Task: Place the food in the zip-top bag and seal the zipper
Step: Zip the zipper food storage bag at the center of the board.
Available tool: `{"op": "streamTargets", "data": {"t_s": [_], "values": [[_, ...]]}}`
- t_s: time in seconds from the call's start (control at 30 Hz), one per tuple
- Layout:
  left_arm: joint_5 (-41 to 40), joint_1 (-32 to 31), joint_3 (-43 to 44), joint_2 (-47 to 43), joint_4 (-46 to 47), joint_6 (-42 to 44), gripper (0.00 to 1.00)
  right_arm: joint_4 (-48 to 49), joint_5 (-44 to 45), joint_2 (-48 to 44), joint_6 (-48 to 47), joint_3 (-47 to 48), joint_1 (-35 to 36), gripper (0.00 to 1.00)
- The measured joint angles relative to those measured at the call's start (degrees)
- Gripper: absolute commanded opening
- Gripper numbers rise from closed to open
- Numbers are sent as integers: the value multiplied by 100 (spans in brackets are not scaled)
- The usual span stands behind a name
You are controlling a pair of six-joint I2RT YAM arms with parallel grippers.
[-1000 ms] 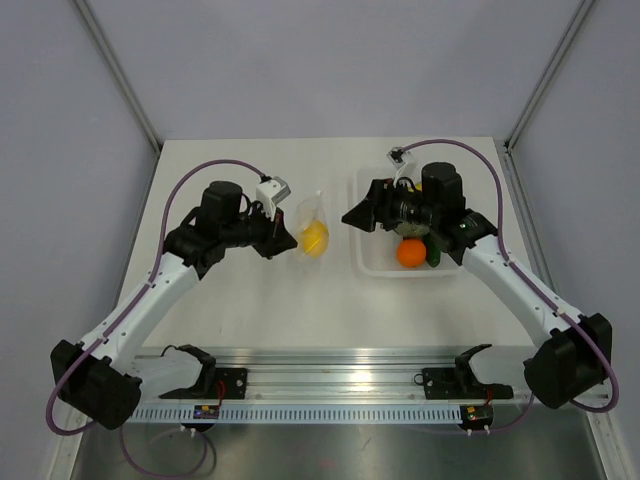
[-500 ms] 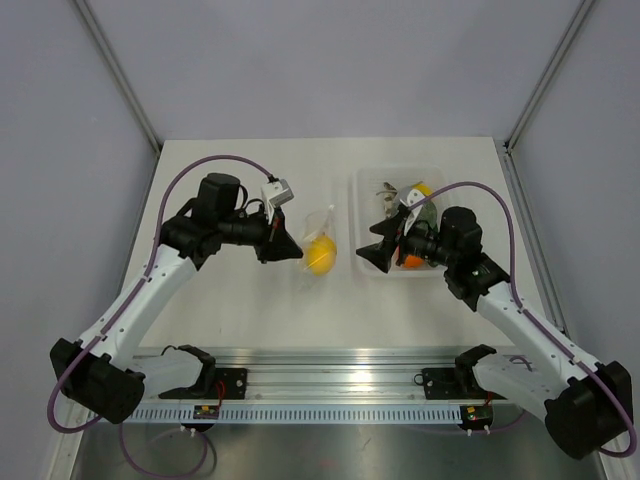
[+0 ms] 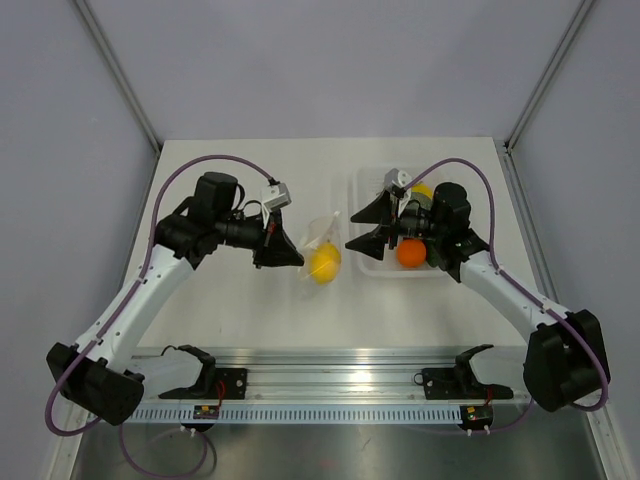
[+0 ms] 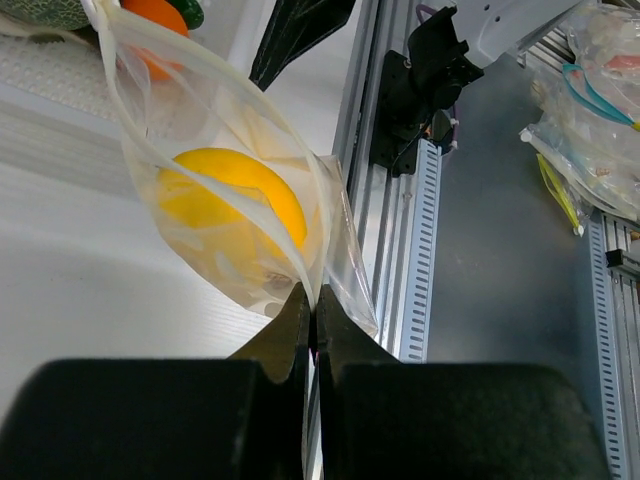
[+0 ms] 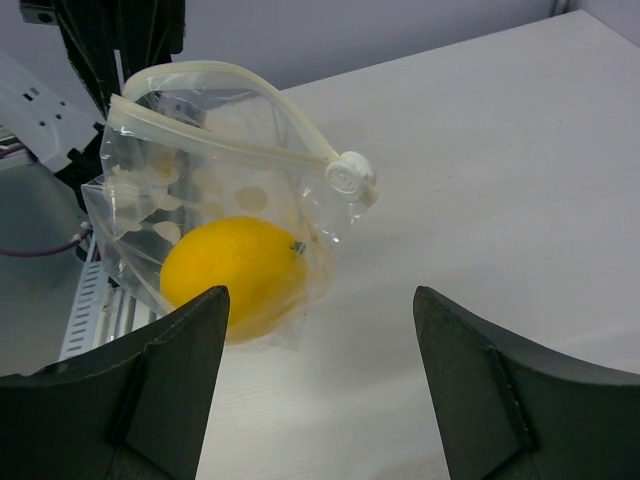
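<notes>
The yellow food point(image 3: 323, 264) lies inside the clear zip-top bag point(image 3: 318, 232), which is held above the white table left of the tray. My left gripper point(image 3: 294, 257) is shut on the bag's near edge; in the left wrist view its jaws point(image 4: 311, 298) pinch the plastic just below the food point(image 4: 232, 196). The zipper point(image 5: 228, 148) runs along the top with a white slider point(image 5: 349, 178) at its right end, and the mouth gapes in a loop. My right gripper point(image 3: 353, 228) hangs open just right of the bag, with the food point(image 5: 236, 271) in front of its left finger point(image 5: 190, 340).
A clear tray point(image 3: 385, 273) on the right holds an orange fruit point(image 3: 411, 253), a dark green fruit point(image 3: 433, 255) and a yellow item point(image 3: 423, 190). A metal rail point(image 3: 330, 385) runs along the near table edge. Bagged items point(image 4: 600, 90) lie beyond the rail.
My right arm turned its gripper near the bag and its jaws spread a little wider. The left gripper carried the bag slightly nearer and to the right.
</notes>
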Motion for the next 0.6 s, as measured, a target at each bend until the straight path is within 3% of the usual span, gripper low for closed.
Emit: {"op": "streamTargets", "data": {"t_s": [0.33,0.6], "values": [[334,0,0,-197,-221,227,0,1207,-1311,463,1049,240,-13,84],[479,0,0,-201,-221,262,0,2555,-1755,1043,2365,341,-13,81]]}}
